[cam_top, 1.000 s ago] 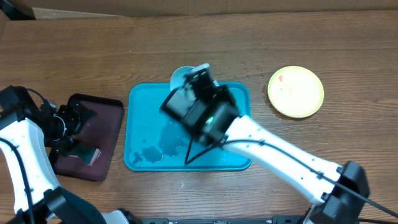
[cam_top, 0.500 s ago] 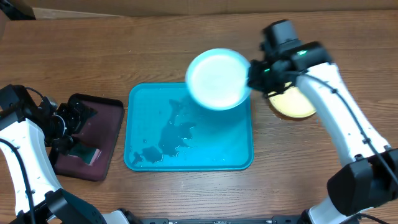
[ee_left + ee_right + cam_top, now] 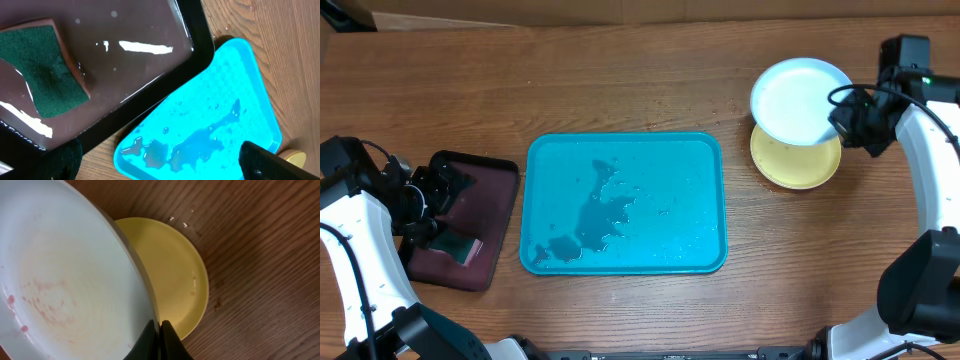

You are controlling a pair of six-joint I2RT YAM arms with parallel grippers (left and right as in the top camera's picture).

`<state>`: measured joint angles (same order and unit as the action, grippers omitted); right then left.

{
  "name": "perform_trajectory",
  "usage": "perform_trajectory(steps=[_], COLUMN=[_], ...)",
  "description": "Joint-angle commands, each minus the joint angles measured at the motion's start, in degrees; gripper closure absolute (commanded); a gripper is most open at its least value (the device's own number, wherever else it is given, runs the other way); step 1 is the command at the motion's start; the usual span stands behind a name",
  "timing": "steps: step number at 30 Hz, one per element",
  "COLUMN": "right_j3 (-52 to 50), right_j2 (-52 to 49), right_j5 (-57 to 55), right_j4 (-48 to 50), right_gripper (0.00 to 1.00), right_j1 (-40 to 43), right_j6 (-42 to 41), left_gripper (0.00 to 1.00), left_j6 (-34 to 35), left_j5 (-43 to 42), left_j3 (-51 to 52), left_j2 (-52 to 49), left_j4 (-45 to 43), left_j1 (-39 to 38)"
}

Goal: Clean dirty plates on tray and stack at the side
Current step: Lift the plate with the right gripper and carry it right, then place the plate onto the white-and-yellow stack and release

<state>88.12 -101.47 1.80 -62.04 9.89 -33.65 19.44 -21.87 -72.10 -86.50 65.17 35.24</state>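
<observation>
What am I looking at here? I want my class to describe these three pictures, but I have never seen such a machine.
It is a robot at a wooden table. Its left arm and right arm each end in a two-finger gripper. One picture looks down from above; the other two come from cameras on the wrists. The right gripper pinches the rim of a white plate, tilted over a yellow plate on the table; pink smears show on the white one. The left gripper hangs open over a dark tray holding a green sponge. In the middle lies a blue tray, wet, with no plates on it.
</observation>
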Motion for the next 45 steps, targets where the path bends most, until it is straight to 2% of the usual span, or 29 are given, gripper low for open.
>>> perform_trajectory(steps=[1, 5, 8, 10, 11, 12, 14, 16, 20, 23, 30, 36, 37, 38, 39, 45], right_j3=[-2.8, -5.1, -7.4, -8.4, -8.8, -9.2, -9.7, -10.1, -10.1, -10.0, -10.1, -12.7, -13.7, -14.7, -16.4, -19.0], right_j2=[-0.7, -1.5, -1.5, -1.5, -1.5, -1.5, -1.5, -1.5, -1.5, -1.0, 8.7, 20.9, 23.0, 24.8, 27.7, 35.6], right_j5=[-2.4, -7.4, -6.6, -6.2, -6.0, -5.7, -4.7, 0.6, 12.7, 17.7, 17.3, 15.1, 14.2, 13.6, 13.1, 13.1], right_j4=[2.1, 2.4, 4.2, 4.8, 4.9, 5.0, 5.0, 5.4, 4.7, 2.3, -7.3, -13.0, -13.4, -13.6, -13.9, -14.8], right_gripper=[0.96, 0.96, 0.96, 0.9, 0.83, 0.71, 0.41, 0.26, 0.2, 0.2, 0.18, 0.16, 0.14, 0.04, 0.0, 0.0], right_j1=[1.1, 1.2, 1.2, 1.1, 1.0, 1.0, 1.0, 1.0, 1.0, 0.8, -1.7, -10.2, -12.4, -14.3, -17.2, -24.1], right_j6=[-2.0, -5.9, -5.8, -5.4, -5.4, -5.3, -4.5, 0.4, 7.7, 8.2, 11.7, 14.0, 13.9, 13.9, 13.4, 11.0], left_gripper=[0.0, 0.0, 0.0, 0.0, 0.0, 0.0, 0.0, 0.0, 0.0, 0.0, 0.0, 0.0, 0.0, 0.0, 0.0, 0.0], left_j6=[-1.0, -1.0, -1.0, -1.0, -1.0, -1.0, -1.0, -1.0, -1.0, -1.0, -1.0, -1.0, -1.0, -1.0, -1.0, -1.0], left_j5=[0.2, 0.2, 0.2, 0.2, 0.2, 0.2, 0.2, 0.2, 0.2, 0.2, 0.2, 0.2, 0.2, 0.2, 0.2, 0.2], left_j3=[-0.7, -0.7, -0.7, -0.7, -0.7, -0.7, -0.7, -0.7, -0.7, -0.7, -0.7, -0.7, -0.7, -0.7, -0.7, -0.7], left_j2=[-0.1, -0.1, -0.1, -0.1, -0.1, -0.1, -0.1, -0.1, -0.1, -0.1, -0.1, -0.1, -0.1, -0.1, -0.1, -0.1], left_j4=[0.1, 0.1, 0.2, 0.1, 0.1, 0.1, 0.1, 0.1, 0.1, 0.1, 0.1, 0.1, 0.2, 0.1, 0.1, 0.1], left_j1=[-0.3, -0.3, -0.3, -0.3, -0.3, -0.3, -0.3, -0.3, -0.3, -0.3, -0.3, -0.3, -0.3, -0.3, -0.3, -0.3])
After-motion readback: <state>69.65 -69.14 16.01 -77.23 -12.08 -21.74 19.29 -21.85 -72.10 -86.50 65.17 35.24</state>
